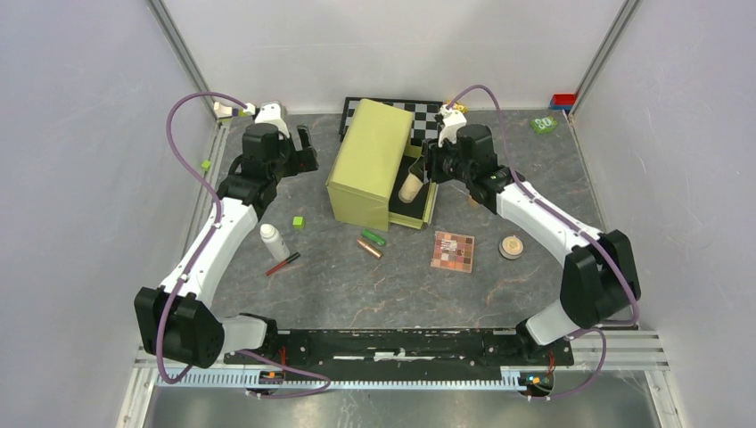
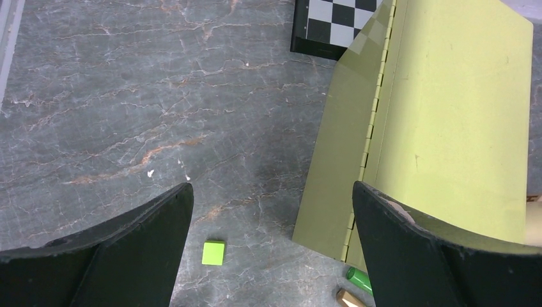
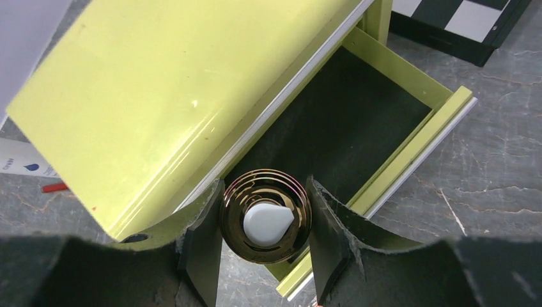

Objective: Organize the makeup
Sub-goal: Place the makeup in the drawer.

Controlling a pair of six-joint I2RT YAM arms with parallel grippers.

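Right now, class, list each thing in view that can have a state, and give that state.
drawer: pulled open.
right gripper: shut on the gold-capped bottle.
gold-capped bottle: held cap-up over the drawer.
left gripper: open, holding nothing.
white bottle: loose on the table.

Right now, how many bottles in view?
2. White bottle on the table left of the green box; beige gold-capped bottle in the right gripper, over the open drawer. More could be hidden behind the box.

Only illegible tiny print on white bottle (image 3: 16,161)
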